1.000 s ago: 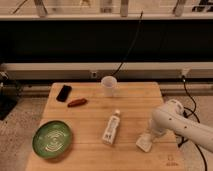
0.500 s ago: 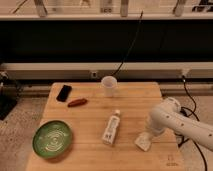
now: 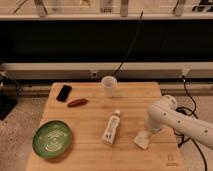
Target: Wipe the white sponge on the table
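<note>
The white sponge lies flat on the light wooden table near its right front part. My gripper comes down from the white arm at the right and sits right at the sponge's upper edge, touching or pressing on it. The arm's end hides part of the sponge.
A white plastic bottle lies on its side left of the sponge. A translucent cup stands at the back. A green plate sits front left. A black phone and a reddish sausage-shaped item lie back left.
The arm and gripper have shifted slightly left over the sponge; the sponge has barely moved.
</note>
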Controlling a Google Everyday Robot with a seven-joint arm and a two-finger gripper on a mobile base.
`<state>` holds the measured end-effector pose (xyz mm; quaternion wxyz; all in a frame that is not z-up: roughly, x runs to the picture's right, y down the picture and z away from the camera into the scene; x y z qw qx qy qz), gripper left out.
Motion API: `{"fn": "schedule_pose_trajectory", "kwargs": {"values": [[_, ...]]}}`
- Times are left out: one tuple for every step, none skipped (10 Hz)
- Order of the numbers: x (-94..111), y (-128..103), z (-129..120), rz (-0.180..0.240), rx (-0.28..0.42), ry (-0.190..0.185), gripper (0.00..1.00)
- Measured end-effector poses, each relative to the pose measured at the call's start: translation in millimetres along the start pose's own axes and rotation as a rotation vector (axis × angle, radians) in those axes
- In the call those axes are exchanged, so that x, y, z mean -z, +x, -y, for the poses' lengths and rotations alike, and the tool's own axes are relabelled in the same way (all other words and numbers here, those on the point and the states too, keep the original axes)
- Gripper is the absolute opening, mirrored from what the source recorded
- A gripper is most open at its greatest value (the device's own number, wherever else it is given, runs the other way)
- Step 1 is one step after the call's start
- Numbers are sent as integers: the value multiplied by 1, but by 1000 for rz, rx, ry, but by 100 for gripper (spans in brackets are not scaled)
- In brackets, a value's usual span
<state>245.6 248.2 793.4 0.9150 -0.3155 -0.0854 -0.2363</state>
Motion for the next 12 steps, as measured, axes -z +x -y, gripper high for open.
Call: {"fn": "schedule_pose_trajectory", "kwargs": {"values": [[0, 2, 0, -1, 8, 0, 0], [1, 3, 1, -2, 15, -1, 0], [0, 3, 2, 0, 20, -3, 0], [-1, 4, 3, 0, 25, -5, 0], [-1, 5, 3, 1, 27, -6, 0], [-1, 7, 2, 0, 34, -7, 0], [-1, 6, 4, -3, 45, -11, 0], [-1, 2, 9, -4, 56, -12, 0], [-1, 2, 12, -4, 61, -12, 0], [-1, 4, 12, -5, 67, -14, 0], [-1, 5, 12, -5, 73, -15, 0], [-1, 7, 12, -7, 77, -17, 0]]}}
